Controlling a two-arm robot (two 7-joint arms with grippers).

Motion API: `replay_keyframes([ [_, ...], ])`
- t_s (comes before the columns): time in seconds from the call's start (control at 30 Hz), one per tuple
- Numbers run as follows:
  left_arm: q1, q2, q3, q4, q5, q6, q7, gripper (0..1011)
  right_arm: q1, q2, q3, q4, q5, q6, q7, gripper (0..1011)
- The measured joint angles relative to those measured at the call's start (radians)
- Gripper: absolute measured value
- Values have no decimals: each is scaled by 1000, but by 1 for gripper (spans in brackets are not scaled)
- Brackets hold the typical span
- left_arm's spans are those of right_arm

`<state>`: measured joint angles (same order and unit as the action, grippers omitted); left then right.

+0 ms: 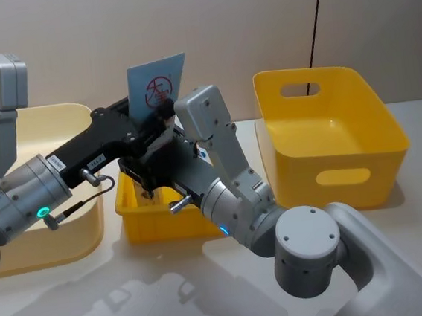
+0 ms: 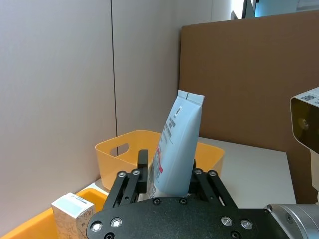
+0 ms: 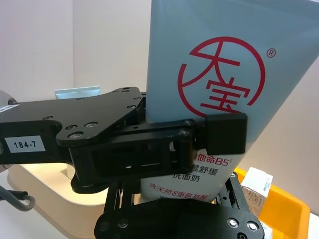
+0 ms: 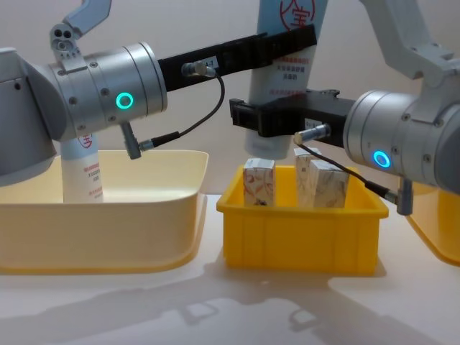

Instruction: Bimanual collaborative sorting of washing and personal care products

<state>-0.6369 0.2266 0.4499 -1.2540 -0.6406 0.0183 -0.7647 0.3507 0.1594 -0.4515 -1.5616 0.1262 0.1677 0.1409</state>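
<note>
A tall light-blue tube [image 1: 157,85] with a red circular logo stands upright above the small yellow bin [image 1: 158,226]. My left gripper [image 4: 287,39] reaches in from the left and is shut across the tube's [image 4: 284,75] upper half. My right gripper [image 4: 269,118] is shut on the tube's lower part, just above the bin [image 4: 298,230]. In the right wrist view the left gripper's black fingers [image 3: 224,132] cross the tube [image 3: 219,64] below the logo. Three small marbled cartons [image 4: 259,183] [image 4: 305,176] [image 4: 334,187] stand in the bin. A second tube [image 4: 80,169] stands in the cream bin [image 4: 108,230].
The cream bin [image 1: 54,240] lies at the left, close beside the small yellow bin. A large yellow bin [image 1: 329,139] with handle cut-outs stands at the right. Both forearms cross over the table's middle. A plain wall closes the back.
</note>
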Motion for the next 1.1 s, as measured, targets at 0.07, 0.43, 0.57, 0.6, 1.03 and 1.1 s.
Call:
replay_keyframes([
  [0.07,0,0,0,0,0,0,0,468,1,-1,0,1,0,0,0,683],
  [0.43,0,0,0,0,0,0,0,822,4,-3,-2,5,-2,-1,2,620],
  [0.57,0,0,0,0,0,0,0,941,5,-3,-3,6,-2,-1,2,601],
  [0.6,0,0,0,0,0,0,0,953,5,-4,-3,6,-2,-1,2,593],
  [1.03,0,0,0,0,0,0,0,1000,-19,9,23,-18,-7,0,-11,527],
  [1.1,0,0,0,0,0,0,0,1000,-26,12,30,-25,-9,0,-17,527],
])
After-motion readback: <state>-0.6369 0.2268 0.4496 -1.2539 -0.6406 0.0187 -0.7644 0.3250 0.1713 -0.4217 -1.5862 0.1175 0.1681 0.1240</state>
